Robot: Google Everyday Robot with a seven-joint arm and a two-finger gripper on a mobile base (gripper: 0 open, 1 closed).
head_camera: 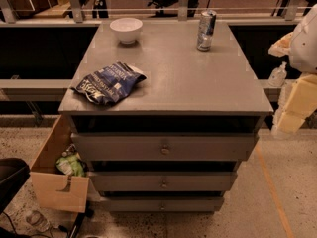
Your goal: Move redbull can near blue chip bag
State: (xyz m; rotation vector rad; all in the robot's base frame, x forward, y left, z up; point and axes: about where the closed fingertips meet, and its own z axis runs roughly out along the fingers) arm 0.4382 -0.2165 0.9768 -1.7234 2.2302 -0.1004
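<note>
The redbull can (206, 30), slim, silver and blue, stands upright at the far right of the grey cabinet top (188, 83). The blue chip bag (109, 82), crumpled with white lettering, lies flat near the front left corner. The can and the bag are far apart, on opposite sides of the top. My gripper (296, 108), pale yellow below a white arm, hangs at the right edge of the view. It is beside the cabinet's right side, off the top, well to the right of the can and nearer the camera than it. It holds nothing that I can see.
A white bowl (126, 29) stands at the far left of the top. The cabinet has three drawers (163, 148) facing me. An open cardboard box (54, 182) with trash sits on the floor at the left. A small clear bottle (278, 76) stands on a ledge at the right.
</note>
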